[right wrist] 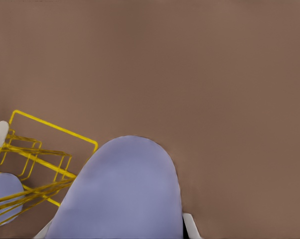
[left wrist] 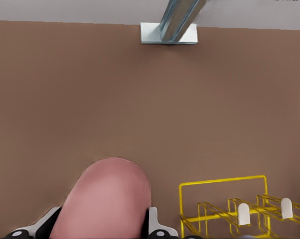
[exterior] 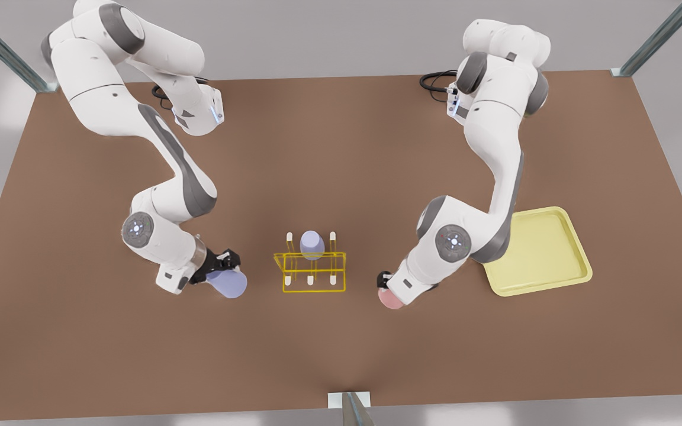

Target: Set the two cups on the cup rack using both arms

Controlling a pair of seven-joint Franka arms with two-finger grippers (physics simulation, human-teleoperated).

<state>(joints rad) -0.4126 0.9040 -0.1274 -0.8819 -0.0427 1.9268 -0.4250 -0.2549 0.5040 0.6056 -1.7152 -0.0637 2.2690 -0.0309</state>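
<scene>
Pink cup (left wrist: 107,199) in left hand (exterior: 386,283); lavender cup (right wrist: 122,191) in right hand (exterior: 225,264).

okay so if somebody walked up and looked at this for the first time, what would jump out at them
Probably the two white arms, each holding a cup beside the bright-yellow cup rack at the table's middle. The left gripper, on the front view's right, is shut on the salmon-pink cup; the right gripper, opposite, holds a lavender cup. A second lavender cup already sits on the rack, and a pale-yellow tray lies farther right.
</scene>
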